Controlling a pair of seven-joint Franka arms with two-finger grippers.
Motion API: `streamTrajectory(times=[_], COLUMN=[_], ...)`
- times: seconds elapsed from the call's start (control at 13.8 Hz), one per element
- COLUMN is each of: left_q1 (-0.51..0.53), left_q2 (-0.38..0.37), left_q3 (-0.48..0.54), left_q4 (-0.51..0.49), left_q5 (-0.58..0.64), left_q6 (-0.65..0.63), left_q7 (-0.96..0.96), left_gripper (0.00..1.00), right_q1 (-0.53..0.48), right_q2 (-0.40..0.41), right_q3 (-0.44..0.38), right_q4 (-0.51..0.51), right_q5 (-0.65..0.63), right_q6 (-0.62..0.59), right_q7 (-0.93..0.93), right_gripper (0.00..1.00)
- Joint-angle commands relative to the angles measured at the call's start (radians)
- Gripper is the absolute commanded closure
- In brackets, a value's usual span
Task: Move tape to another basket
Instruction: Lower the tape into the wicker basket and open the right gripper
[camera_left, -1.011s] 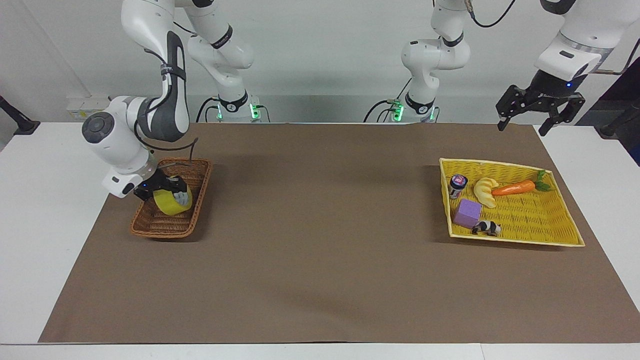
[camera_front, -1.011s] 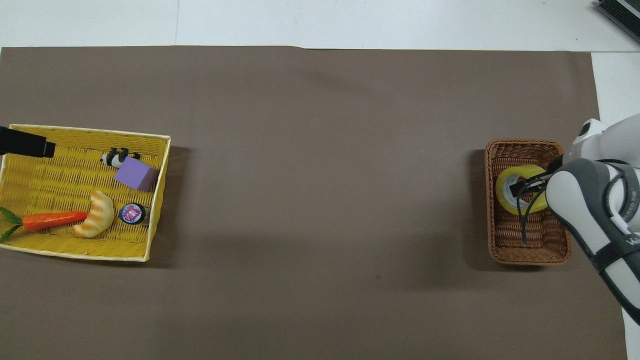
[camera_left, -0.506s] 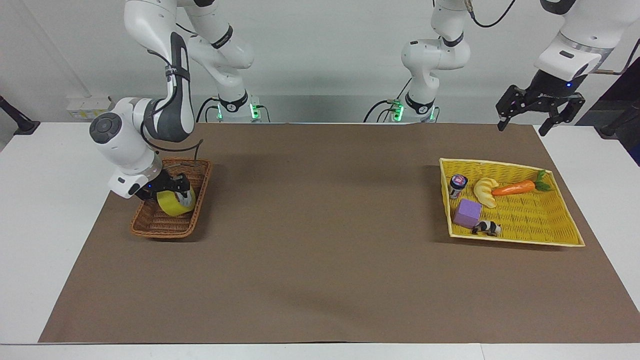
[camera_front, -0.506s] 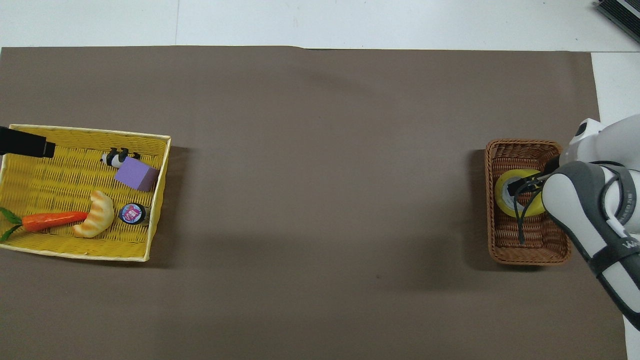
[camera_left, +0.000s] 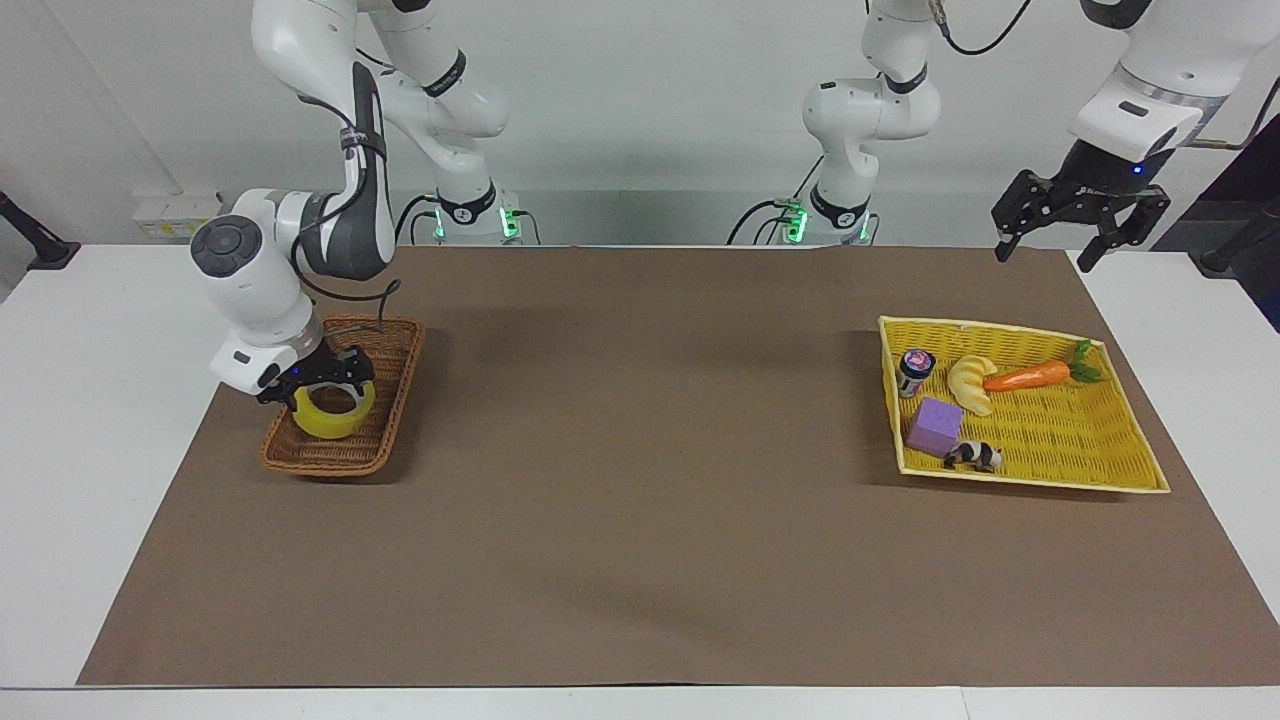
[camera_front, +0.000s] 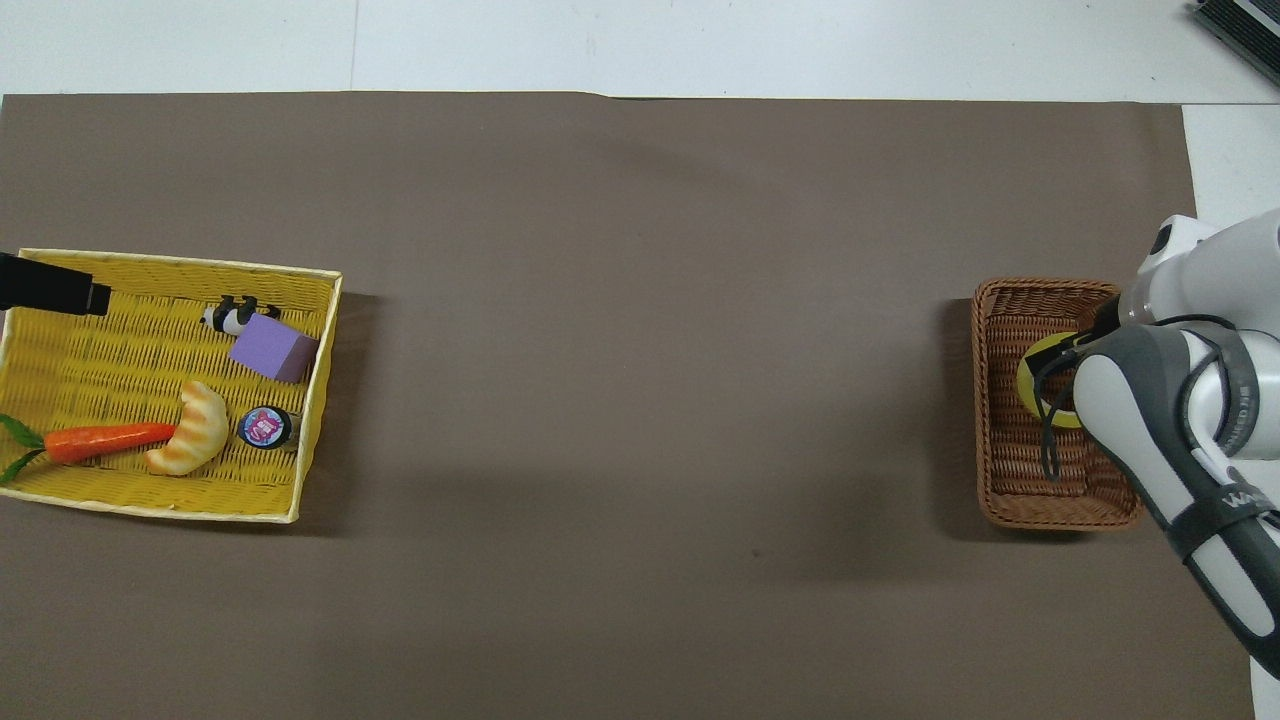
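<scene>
Tape (camera_left: 331, 412) lies flat in the basket (camera_left: 340, 455); right gripper (camera_left: 318, 381) just above it, fingers spread. Left gripper (camera_left: 1078, 225), well apart from the basket, waits with fingers spread.

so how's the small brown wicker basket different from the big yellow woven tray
The small brown wicker basket has raised sloping sides; the big yellow woven tray is larger and flatter. The basket holds only the yellow tape roll, lying flat; the tray holds several small things. The basket sits toward the right arm's end of the table, the tray toward the left arm's. Both are woven and rest on the brown mat.
</scene>
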Motion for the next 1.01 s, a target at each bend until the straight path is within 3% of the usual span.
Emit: streamTrajectory(times=[0.0, 0.29, 0.94], left_q1=[0.002, 0.002, 0.002], left_q2=[-0.009, -0.009, -0.009], left_q3=[-0.004, -0.004, -0.004], left_q4=[0.004, 0.004, 0.004], left_q5=[0.016, 0.016, 0.016], left_q6=[-0.020, -0.020, -0.020], left_q7=[0.004, 0.004, 0.004], left_gripper=[0.00, 0.00, 0.00], right_q1=[-0.001, 0.004, 0.020], right_q2=[0.013, 0.018, -0.002], right_q3=[0.005, 0.013, 0.034], right_q4=[0.036, 0.077, 0.206], right_q5=[-0.017, -0.012, -0.006], right_q6=[0.005, 0.002, -0.145], right_q7=[0.012, 0.066, 0.190], right_gripper=[0.00, 0.00, 0.00])
